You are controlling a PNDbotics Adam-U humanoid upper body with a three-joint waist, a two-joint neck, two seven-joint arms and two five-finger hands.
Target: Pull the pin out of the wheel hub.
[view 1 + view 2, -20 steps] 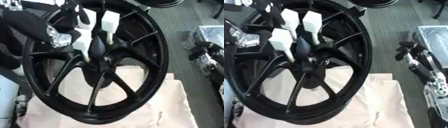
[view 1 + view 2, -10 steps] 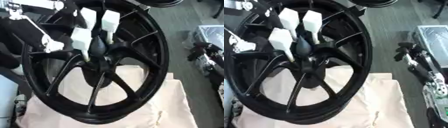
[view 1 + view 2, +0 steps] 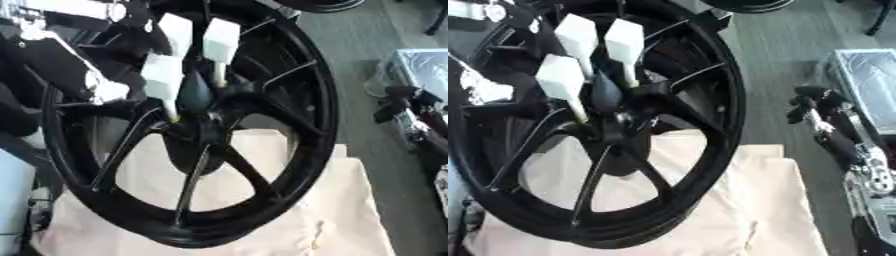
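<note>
The left hand has drawn back from the wheel hub; its fingers' state is unclear.

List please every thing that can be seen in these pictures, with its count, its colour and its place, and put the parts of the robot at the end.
wheel: one, black, spoked, standing tilted across the middle of the view, lower rim on the cloth.
wheel hub: one, black, at the centre of the wheel where the spokes meet.
pins: three, white block heads on thin pale stems, sticking out of the wheel hub toward the upper left.
cloth: one, cream, spread under the wheel in the lower part of the view.
floor: grey, upper right behind the wheel.
container: one, clear or pale, at the right edge.
left hand: one, black with silver, upper left over the wheel's rim; fingers unclear.
right hand: one, black, right side, apart from the wheel, fingers relaxed.
</note>
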